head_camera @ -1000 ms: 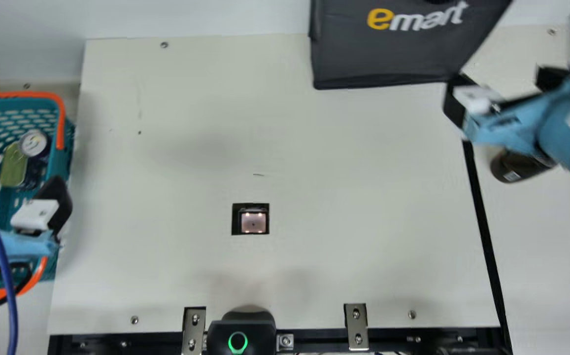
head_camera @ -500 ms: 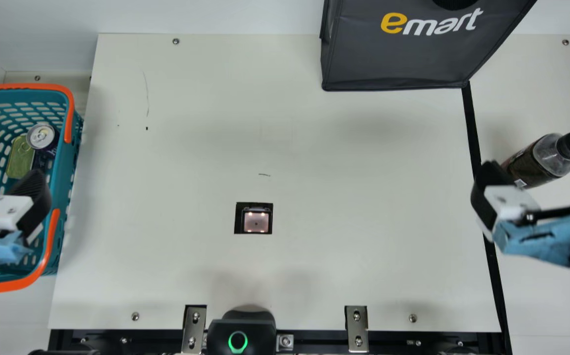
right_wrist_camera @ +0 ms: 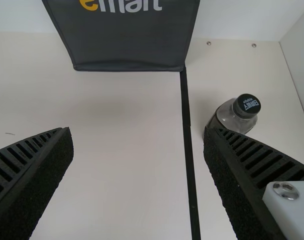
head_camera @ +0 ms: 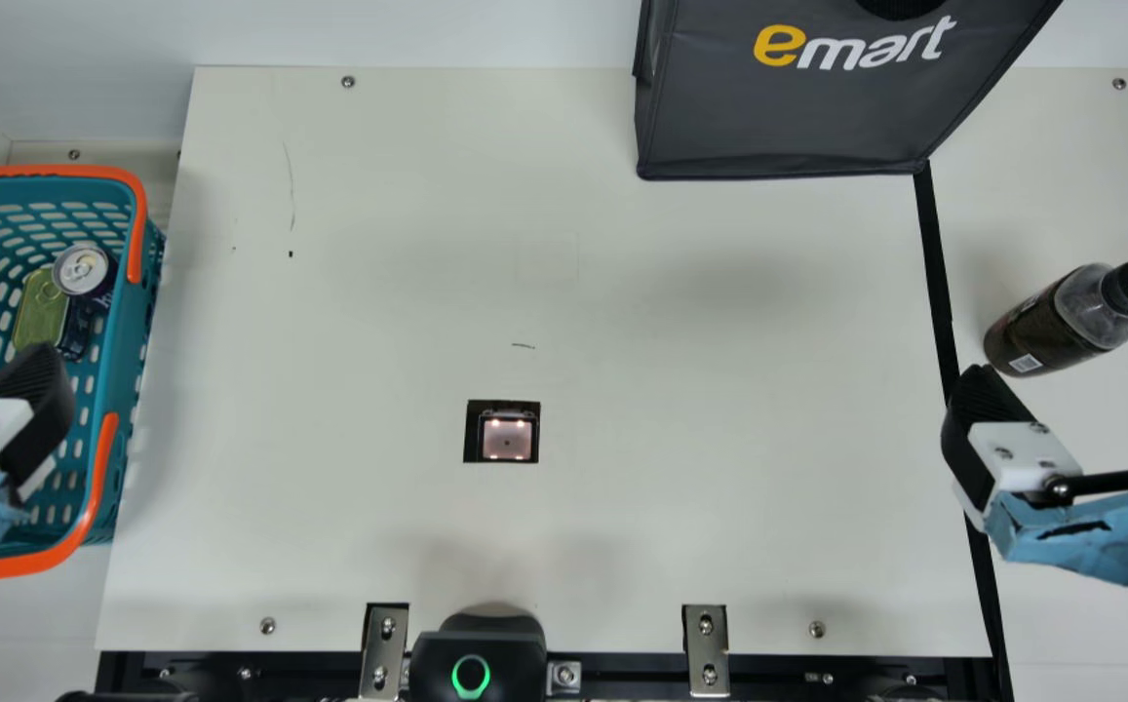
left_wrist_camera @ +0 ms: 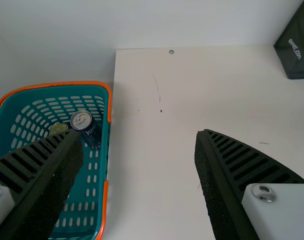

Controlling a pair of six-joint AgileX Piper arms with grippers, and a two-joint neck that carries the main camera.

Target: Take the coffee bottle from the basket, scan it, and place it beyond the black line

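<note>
the coffee bottle (head_camera: 1041, 331) stands upright beyond the black line (head_camera: 936, 255), at twelve o'clock from the nearer right gripper (head_camera: 1073, 378), its fingers apart.

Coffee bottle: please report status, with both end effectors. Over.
Left end effector open, empty. Right end effector open, empty. Coffee bottle beyond black line. No obstruction seen between bottle and line.

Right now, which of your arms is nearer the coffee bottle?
Right. My right gripper hovers close to the coffee bottle, on my side of it, jaws open. My left gripper is far off, by the basket at the opposite side.
</note>
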